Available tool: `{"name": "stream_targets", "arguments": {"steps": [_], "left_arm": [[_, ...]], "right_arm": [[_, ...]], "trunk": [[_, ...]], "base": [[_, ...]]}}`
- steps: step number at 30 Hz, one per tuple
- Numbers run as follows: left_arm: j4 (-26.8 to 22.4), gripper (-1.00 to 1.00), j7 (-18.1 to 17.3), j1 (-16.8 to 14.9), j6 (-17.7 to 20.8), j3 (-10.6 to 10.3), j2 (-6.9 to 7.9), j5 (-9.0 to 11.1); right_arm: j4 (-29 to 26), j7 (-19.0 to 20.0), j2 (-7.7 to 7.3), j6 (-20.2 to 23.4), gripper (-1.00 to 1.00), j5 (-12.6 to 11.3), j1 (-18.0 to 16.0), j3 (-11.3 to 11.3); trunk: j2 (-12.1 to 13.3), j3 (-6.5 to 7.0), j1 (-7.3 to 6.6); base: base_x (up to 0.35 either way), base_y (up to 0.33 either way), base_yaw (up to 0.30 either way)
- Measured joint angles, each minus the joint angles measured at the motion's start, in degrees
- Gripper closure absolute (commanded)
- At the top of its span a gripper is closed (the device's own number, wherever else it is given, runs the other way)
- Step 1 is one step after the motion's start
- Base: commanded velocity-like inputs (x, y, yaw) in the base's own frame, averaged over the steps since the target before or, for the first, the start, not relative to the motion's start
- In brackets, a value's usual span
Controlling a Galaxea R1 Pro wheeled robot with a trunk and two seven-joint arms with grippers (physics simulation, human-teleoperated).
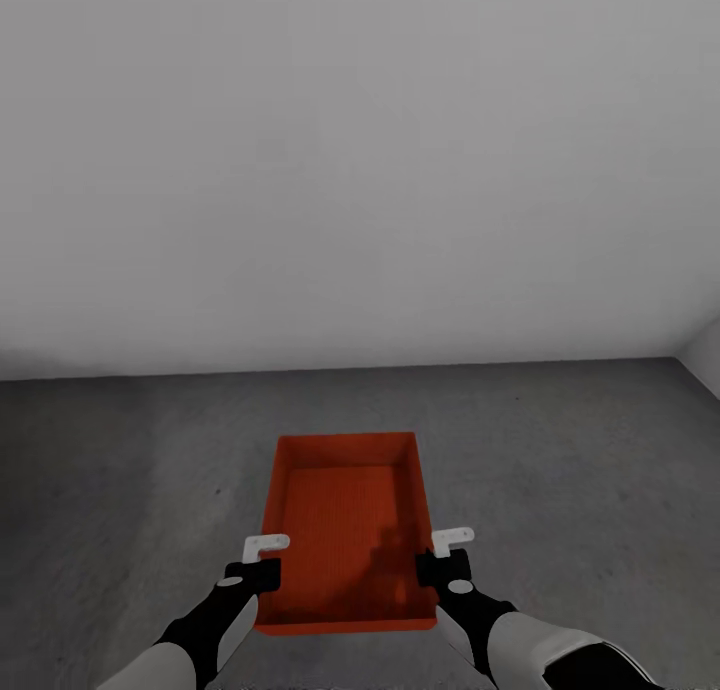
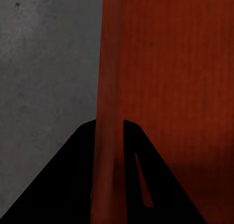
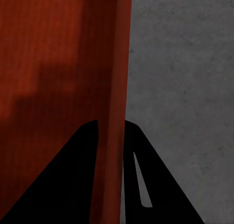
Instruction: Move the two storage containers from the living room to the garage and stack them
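Observation:
One orange-red storage container [image 1: 345, 525], open on top, is held level in front of me over the grey concrete floor [image 1: 120, 470] of the garage. My left gripper [image 1: 262, 573] is shut on the container's left wall [image 2: 109, 87], one finger on each side of it. My right gripper [image 1: 440, 567] is shut on the right wall [image 3: 119, 78] the same way. Both wrist views look along the pinched wall, with the ribbed container bottom on one side and the concrete on the other.
A plain white wall [image 1: 360, 170] rises straight ahead and meets the floor a short way beyond the container. A wall corner [image 1: 700, 355] shows at the far right. Open concrete lies to both sides of the container.

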Motion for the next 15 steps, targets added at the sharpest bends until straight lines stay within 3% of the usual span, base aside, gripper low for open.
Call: {"name": "stream_targets", "arguments": {"steps": [9,15], "left_arm": [[-0.20,1.00,-0.33,0.00,0.27,0.98,-0.04,-1.13],[-0.30,1.00,0.00,0.00,0.34,0.13,0.01,-0.34]], "right_arm": [[-0.01,-0.13,0.08,0.01,1.00,0.05,0.00,-0.13],[0.00,0.02,0.01,0.00,1.00,-0.02,-0.01,-0.16]], "trunk": [[0.00,-0.82,0.00],[0.00,-1.37,0.00]], "base": [[0.000,0.000,0.000],[0.000,0.000,0.000]]}}
